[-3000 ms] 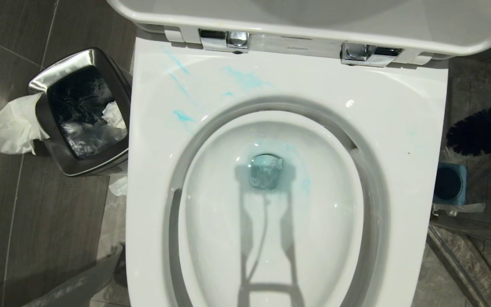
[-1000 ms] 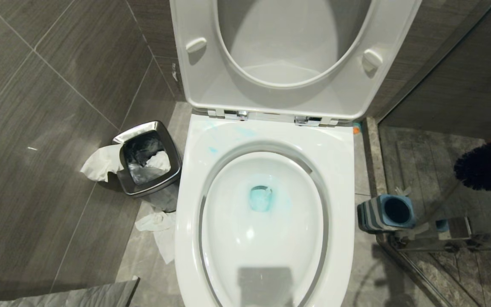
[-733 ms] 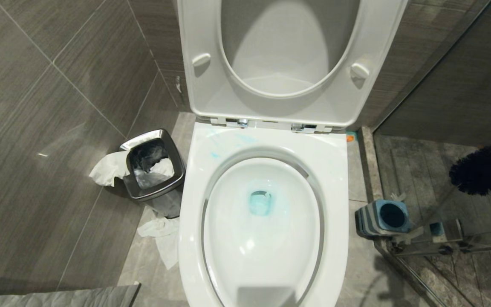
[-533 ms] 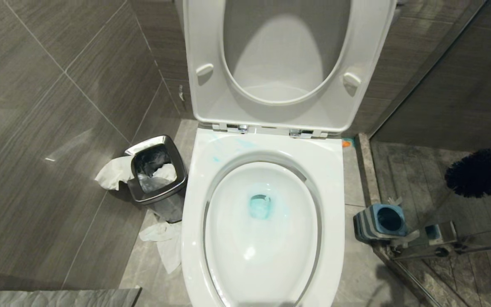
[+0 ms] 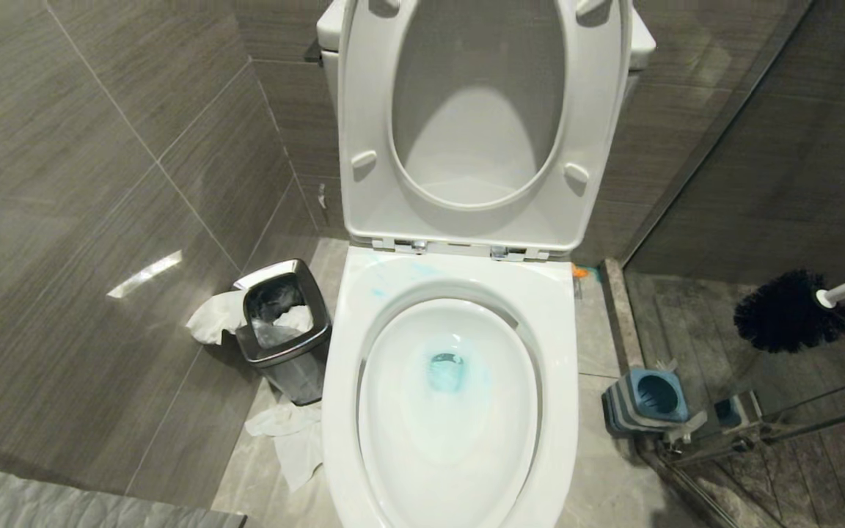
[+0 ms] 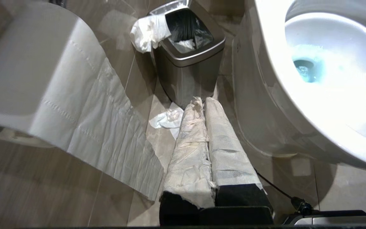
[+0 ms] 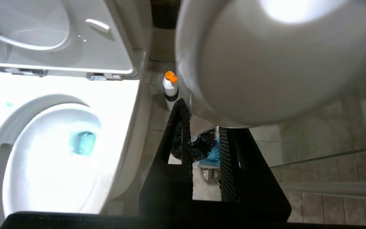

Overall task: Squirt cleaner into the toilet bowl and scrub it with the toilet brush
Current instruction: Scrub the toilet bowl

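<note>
- The view pulled back from the toilet bowl; cleaner tinted its drain water.
- The right gripper clamped the toilet brush, hanging right of the bowl above its holder — scrubbing apparently finished.
- The left gripper hung closed, empty, near the bin.

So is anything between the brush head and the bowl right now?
Nothing visible blocks it. The toilet brush hangs in the right end effector, off the right side of the toilet bowl. The seat and lid are up. The striped holder stands on the floor between them, lower than the bristles.
</note>
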### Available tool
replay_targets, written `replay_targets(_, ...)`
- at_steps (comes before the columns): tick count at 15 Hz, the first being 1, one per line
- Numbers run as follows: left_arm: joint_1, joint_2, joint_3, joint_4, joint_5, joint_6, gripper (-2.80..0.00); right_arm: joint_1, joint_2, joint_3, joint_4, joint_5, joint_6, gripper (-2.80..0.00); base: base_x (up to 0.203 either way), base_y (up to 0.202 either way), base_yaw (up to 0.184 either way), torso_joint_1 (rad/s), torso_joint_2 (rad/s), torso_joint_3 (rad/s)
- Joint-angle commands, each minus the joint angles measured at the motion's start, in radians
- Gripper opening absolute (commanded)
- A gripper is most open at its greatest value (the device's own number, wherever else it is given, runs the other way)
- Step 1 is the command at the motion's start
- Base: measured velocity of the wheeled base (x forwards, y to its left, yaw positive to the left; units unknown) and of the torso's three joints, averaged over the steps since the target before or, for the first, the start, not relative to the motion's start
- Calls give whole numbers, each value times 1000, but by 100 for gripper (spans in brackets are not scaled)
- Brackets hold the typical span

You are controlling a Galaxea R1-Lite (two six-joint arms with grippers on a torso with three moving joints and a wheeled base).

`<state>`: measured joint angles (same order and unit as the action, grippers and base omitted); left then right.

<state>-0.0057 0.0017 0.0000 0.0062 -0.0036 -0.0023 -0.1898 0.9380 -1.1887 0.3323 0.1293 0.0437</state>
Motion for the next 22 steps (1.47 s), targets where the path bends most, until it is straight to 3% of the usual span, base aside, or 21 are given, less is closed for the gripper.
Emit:
replay_targets(1,0,1,2,0,-1,-1,-280,93,38,-1,-2,-70,-7,-280,0,0,0,2,-3,198)
replay_targets(4,0,1,2,0,-1,1,-280,311,83,-11,-45,-262,-17,-280,0,0,0,0,1,137)
replay_targets(8,0,1,2,0,-1,1,-280,727,179,-26,-128,-637,-14,-280,0,0,0,4,0,43)
replay_targets(10,1,1,2,0,-1,1,-280,866,272,-60,-180,-790,-6,-280,0,0,0,3,2,157)
replay_targets(13,0,1,2,0,0,1,-280,946,351,-126,-214,-862,11,-280,0,0,0,3,4,195)
replay_targets(16,0,1,2,0,-1,1,-280,950,390,-144,-214,-864,34,-280,0,0,0,3,6,195)
replay_targets(22,1,1,2,0,-1,1,-280,960,533,-190,-202,-869,186,-280,0,0,0,2,0,172)
